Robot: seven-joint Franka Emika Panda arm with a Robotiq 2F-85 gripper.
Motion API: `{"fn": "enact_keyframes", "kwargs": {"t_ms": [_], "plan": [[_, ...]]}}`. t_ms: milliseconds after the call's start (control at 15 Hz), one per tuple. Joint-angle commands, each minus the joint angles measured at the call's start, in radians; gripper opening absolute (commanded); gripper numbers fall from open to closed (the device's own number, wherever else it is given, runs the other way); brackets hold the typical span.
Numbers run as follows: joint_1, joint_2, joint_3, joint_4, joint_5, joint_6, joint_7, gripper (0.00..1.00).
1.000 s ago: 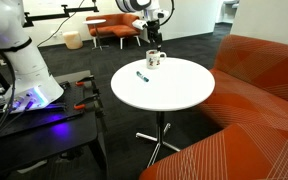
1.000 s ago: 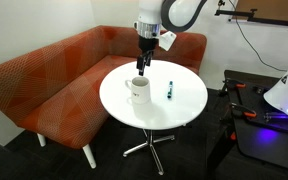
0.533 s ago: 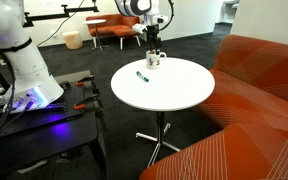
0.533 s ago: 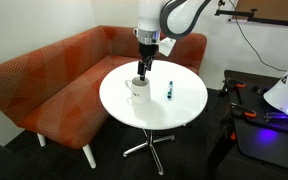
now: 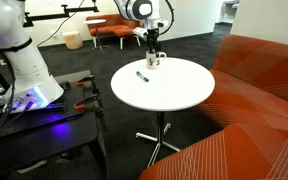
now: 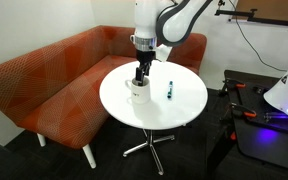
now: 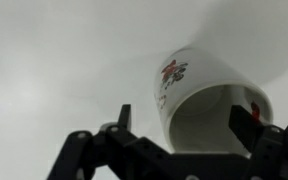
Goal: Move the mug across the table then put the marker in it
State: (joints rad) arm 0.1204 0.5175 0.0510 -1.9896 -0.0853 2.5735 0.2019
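Pincer [image 6: 140, 75] lowered to white mug [image 6: 134, 94], jaws open wide at rim; reddish-brown print on side.

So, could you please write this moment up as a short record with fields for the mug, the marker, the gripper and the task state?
mug: upright on the table, near its edge, nothing visible inside in the wrist view
marker: lying flat on the table, apart from the mug
gripper: open, lowered to the mug's rim, fingers either side of part of the mug
held: nothing gripped
task state: mug not yet gripped; marker not in the mug
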Motion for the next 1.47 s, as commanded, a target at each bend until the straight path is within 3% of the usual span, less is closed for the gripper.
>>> {"fn": "enact_keyframes", "kwargs": {"t_ms": [0, 333, 467, 533, 667, 800, 867, 1200, 1267, 1400], "plan": [[0.019, 0.027, -0.019, 0.046, 0.005, -0.029, -0.007, 1.0], [0.019, 0.038, -0.026, 0.06, 0.008, -0.03, -0.001, 0.86], [0.018, 0.039, -0.03, 0.063, 0.009, -0.03, -0.001, 0.84], [0.017, 0.04, -0.032, 0.065, 0.01, -0.031, -0.002, 0.75], [0.016, 0.041, -0.033, 0.068, 0.011, -0.032, -0.003, 0.7], [0.017, 0.042, -0.034, 0.073, 0.011, -0.037, -0.004, 0.47], [0.017, 0.043, -0.034, 0.075, 0.011, -0.039, -0.004, 0.44], [0.021, 0.045, -0.035, 0.085, 0.007, -0.049, -0.003, 0.06], [0.022, 0.046, -0.035, 0.087, 0.007, -0.052, -0.003, 0.0], [0.022, 0.05, -0.036, 0.095, 0.006, -0.061, -0.003, 0.0]]}}
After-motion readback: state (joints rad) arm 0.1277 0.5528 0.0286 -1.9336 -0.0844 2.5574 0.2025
